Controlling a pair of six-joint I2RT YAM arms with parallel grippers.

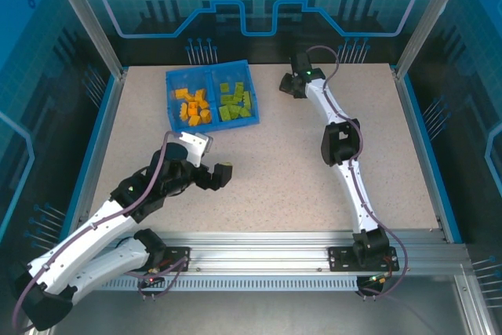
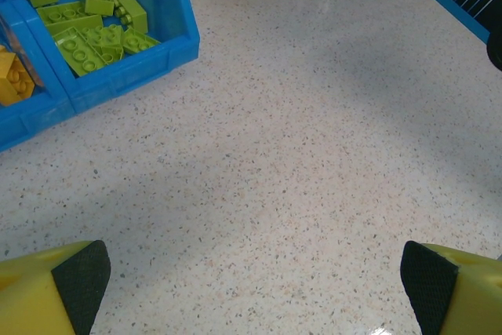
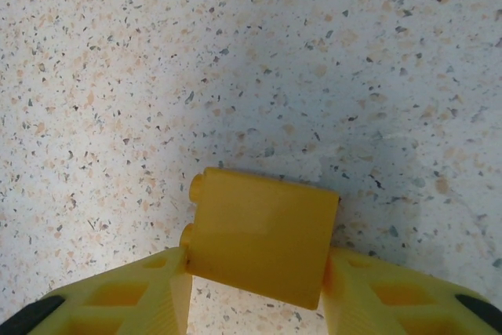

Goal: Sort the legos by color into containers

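Sorting is nearly complete, judging by the tray [image 1: 212, 76]: orange legos [image 1: 192, 106] lie in its left compartment and green legos [image 1: 235, 101] in its right, with no mixing visible. One orange brick [image 3: 259, 233] is outside, clamped between the fingers of the right pincer [image 1: 292, 84] beside the tray's right, near the far edge. Whether it is lifted cannot be told. It belongs in the left compartment. The left pincer [image 2: 251, 284] stands wide open and empty over bare bench [image 1: 274, 178]. The bench is speckled beige with a blue rim, and translucent blue panels [image 1: 259, 5] enclose the cell.
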